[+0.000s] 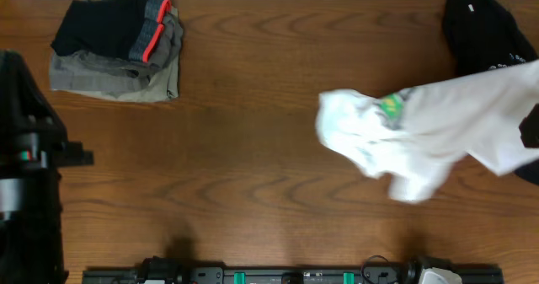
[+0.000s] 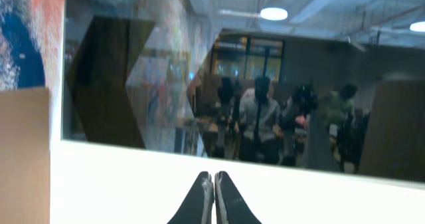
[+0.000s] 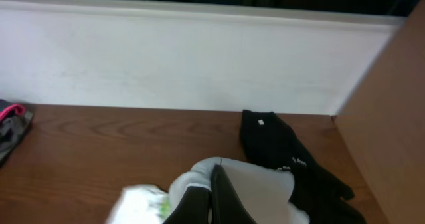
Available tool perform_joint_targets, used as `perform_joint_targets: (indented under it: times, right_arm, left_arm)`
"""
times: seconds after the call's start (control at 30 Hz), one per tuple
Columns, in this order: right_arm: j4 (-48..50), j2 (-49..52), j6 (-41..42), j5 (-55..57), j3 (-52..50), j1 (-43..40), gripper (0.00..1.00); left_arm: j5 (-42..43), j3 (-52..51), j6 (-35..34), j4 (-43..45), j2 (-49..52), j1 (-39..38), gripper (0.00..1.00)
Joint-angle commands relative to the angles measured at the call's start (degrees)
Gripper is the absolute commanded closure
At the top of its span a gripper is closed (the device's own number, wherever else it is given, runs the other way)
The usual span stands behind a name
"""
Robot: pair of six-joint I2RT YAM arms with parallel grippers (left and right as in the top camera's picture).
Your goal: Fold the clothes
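The white T-shirt with its small green logo hangs bunched over the right half of the table, one end lifted toward the right edge. In the right wrist view my right gripper is shut on a fold of the white T-shirt, holding it above the table. The right gripper itself is mostly out of the overhead view. My left gripper is shut and empty, pointing at a white wall and window. The left arm stands at the table's left edge, far from the shirt.
A folded pile of grey and dark clothes with red trim lies at the back left. A black garment lies at the back right, also in the right wrist view. A white wall borders the table's far edge.
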Motion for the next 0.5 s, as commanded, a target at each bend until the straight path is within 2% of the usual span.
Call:
perform_joint_targets:
  times: [0.0,0.1,0.2,0.37,0.47]
  right_arm:
    - [-0.74,1.44,-0.74,0.5,0.61,-0.79,0.99]
    - [-1.62,2.78,-0.74,-0.39,0.61,-0.76,0.99]
    - [-1.9,4.0,-0.74,-1.75,0.59,-0.76,0.99]
    - [-2.25,6.23,-0.74,-1.81,0.61,-0.76,0.99]
    - [-2.38,7.48,-0.74,-1.81,0.59,-0.79,0.99]
  left_arm:
    - [5.18,0.13,-1.38,-3.06,0.98,-0.02,0.94]
    - [11.8,-0.02,-2.82,-3.17,2.99,-0.28,0.94]
    - [13.94,-0.02,-7.32,-5.35,5.6,-0.28,0.93]
    - [20.09,-0.07,-7.43,-10.93,12.33,-0.28,0.87]
    - [26.23,-0.07,-7.37,-14.29,17.64,-0.28,0.86]
